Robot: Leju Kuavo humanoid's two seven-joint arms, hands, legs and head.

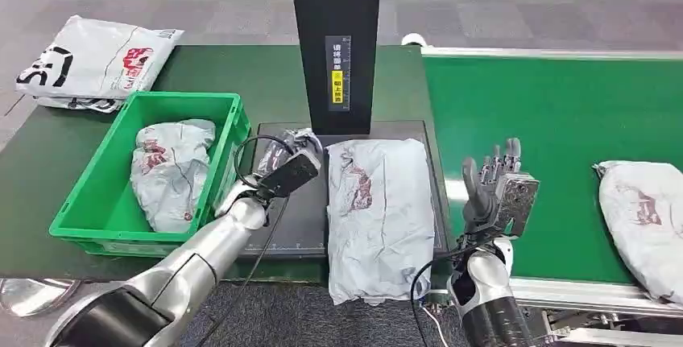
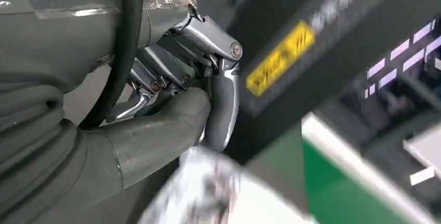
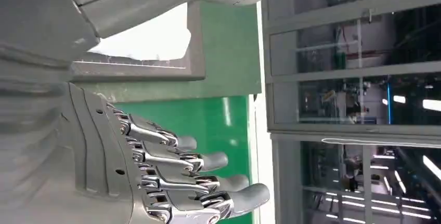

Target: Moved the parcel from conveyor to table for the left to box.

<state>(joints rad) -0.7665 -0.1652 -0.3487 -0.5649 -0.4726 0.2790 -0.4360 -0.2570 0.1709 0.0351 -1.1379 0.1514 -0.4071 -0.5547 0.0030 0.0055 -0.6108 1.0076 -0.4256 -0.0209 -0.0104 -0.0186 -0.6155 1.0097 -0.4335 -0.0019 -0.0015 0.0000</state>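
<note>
Parcel [image 1: 377, 214] on table; crate [image 1: 97, 222] w/ parcel.

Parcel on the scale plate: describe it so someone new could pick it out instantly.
Find the tall black column at the table's middle. On the dark plate at its foot lies a grey parcel, lengthwise, near end overhanging. Unlike the others, it is neither in the green crate nor on the conveyor.

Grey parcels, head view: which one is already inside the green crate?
The crumpled grey parcel at far left lies in the green crate. Another parcel lies on the dark platform under the scanner post, and a third rests on the green conveyor.
</note>
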